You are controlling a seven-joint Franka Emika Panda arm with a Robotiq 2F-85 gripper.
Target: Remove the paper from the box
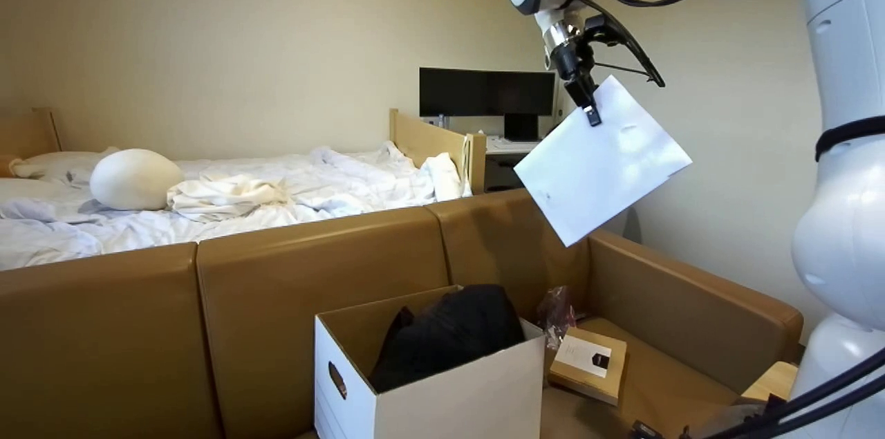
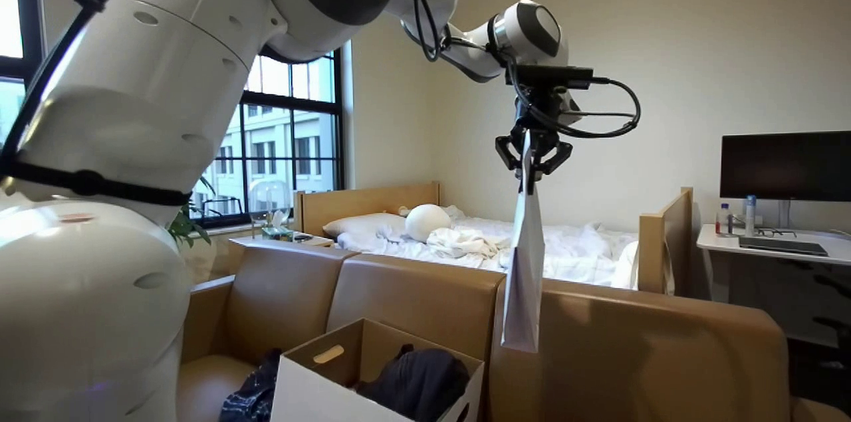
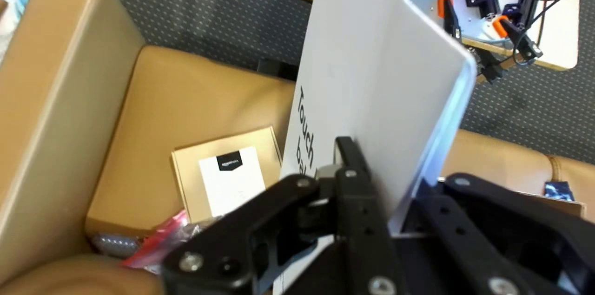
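We see the end effector [image 2: 530, 177] clenched on the paper [image 1: 601, 162] along its upper edge. It hangs tilted in an exterior view, higher than the box [image 1: 463, 397] and apart from it. In the wrist view we read "Touch" on one face; lettering beside it is partly hidden. Box open-topped, before the sofa backrest [image 1: 318, 259], dark bundle [image 1: 453, 335] inside. Near it we note a tan package [image 1: 588, 384] with white label [image 1: 574, 355].
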